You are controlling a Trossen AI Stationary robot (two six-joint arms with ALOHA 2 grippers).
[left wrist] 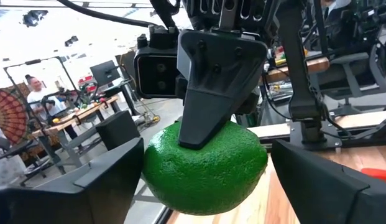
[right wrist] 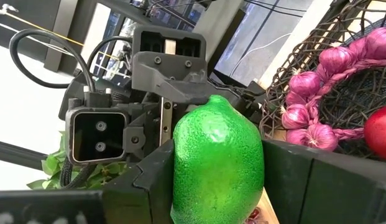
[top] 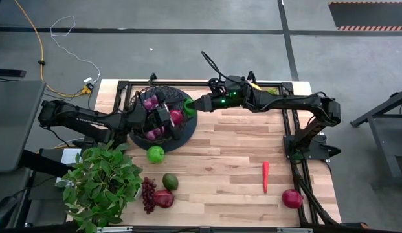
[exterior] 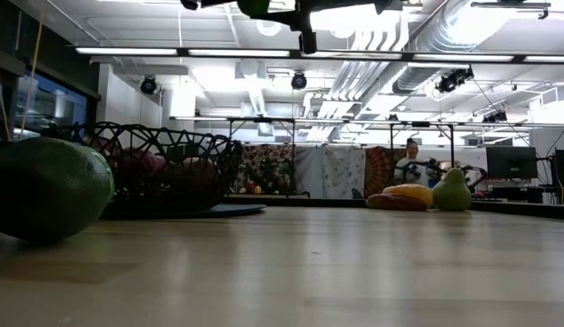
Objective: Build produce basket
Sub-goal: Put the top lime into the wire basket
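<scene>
The bench [top: 226, 155] is a pale butcher-block top of light and darker wood strips, edged by a black metal frame, standing on a grey floor crossed by dark lines, with yellow and white cables trailing off beyond its far left corner.

The basket [top: 186, 133] sits toward the far left of the bench, holding purple bulbs [top: 151, 102] and a red fruit [top: 176, 117]. Both arms meet over it. The right gripper [top: 193, 105] reaches in from the right edge, its jaws pinching a green lime [right wrist: 217, 165] above the basket's right rim. The left gripper [top: 167, 114] faces it from the other side, jaws spread wide to either side of the lime and not touching it in the left wrist view.

The rest of the produce lies loose. A green apple [top: 155, 154] rests just in front of the basket; an avocado [top: 169, 182], a dark grape bunch [top: 148, 194] and a red pomegranate [top: 163, 199] cluster near the front edge, beside a leafy potted plant [top: 100, 184] at the front left corner. A red chili [top: 265, 176] lies right of centre, and another pomegranate [top: 292, 198] sits by the front right corner.

From bench height the room is an open workshop with white ceiling ducts, strip lights, patterned cloths on a far partition and a seated person [exterior: 410, 162]. A yellow item [exterior: 409, 193] and a green pear-like shape [exterior: 452, 192], hard to identify at that distance, sit at the far edge.
</scene>
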